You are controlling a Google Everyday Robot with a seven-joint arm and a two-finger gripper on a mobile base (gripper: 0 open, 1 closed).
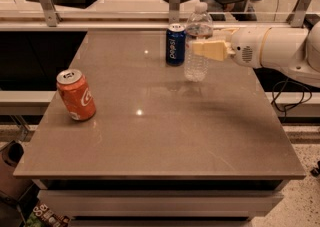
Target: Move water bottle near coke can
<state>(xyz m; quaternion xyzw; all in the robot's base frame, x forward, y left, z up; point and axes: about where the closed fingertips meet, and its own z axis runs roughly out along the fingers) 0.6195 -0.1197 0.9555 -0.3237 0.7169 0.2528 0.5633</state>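
Observation:
The water bottle [196,67], clear and ribbed with a white cap, is held upright just above the back of the table, just right of a dark blue Pepsi can. My gripper [198,47] reaches in from the right and is shut on the bottle's middle; one cream finger [211,49] crosses the front of it and the other is hidden behind. The coke can [76,95], orange-red with white script and a silver top, stands upright near the table's left edge, far from the bottle.
The Pepsi can [175,44] stands almost touching the bottle's left side. The brown table [165,141] has a metal rail with posts [173,1] along its back edge. My white arm [280,51] overhangs the right side.

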